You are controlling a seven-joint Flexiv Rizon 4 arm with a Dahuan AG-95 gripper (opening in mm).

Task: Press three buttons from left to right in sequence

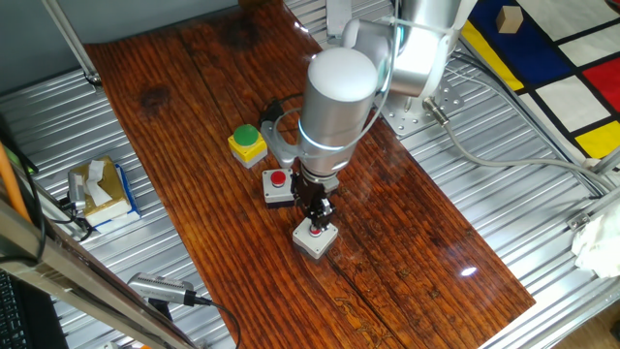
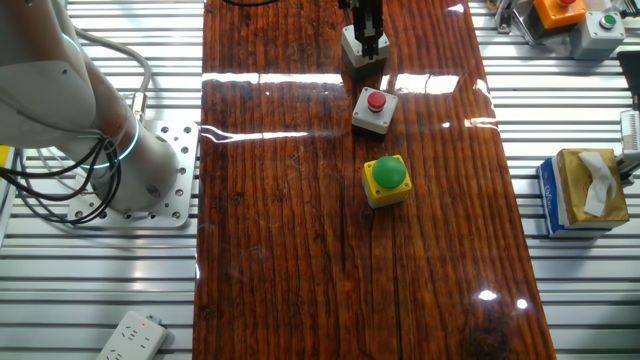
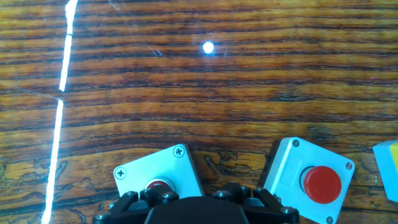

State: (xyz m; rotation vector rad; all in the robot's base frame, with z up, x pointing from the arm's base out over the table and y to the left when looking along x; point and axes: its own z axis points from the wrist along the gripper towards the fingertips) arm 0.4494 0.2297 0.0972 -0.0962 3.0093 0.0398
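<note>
1. Three small square button boxes sit in a row on the dark brown wooden table (image 1: 417,233); the yellow box with the round green cap (image 1: 247,142), then the white-and-black box with the red cap (image 1: 279,186), then the light grey box with the red cap (image 1: 316,237).
2. The robot's black claw (image 1: 315,215) is right over the light grey box and looks like it is pushing on its red cap; the hand view shows that cap (image 3: 159,185) half hidden under the claw.
3. I cannot tell if the claw's two fingers are spread or pressed together; no view shows the tips well.
4. What could go wrong; the claw could land on the edge of the cap and slip off; then the box could slide or turn on the smooth wood, and the button would not go down.
5. The row's long line runs slantwise across the table; all three caps point straight up; the boxes are square, so none has a long side.
</note>
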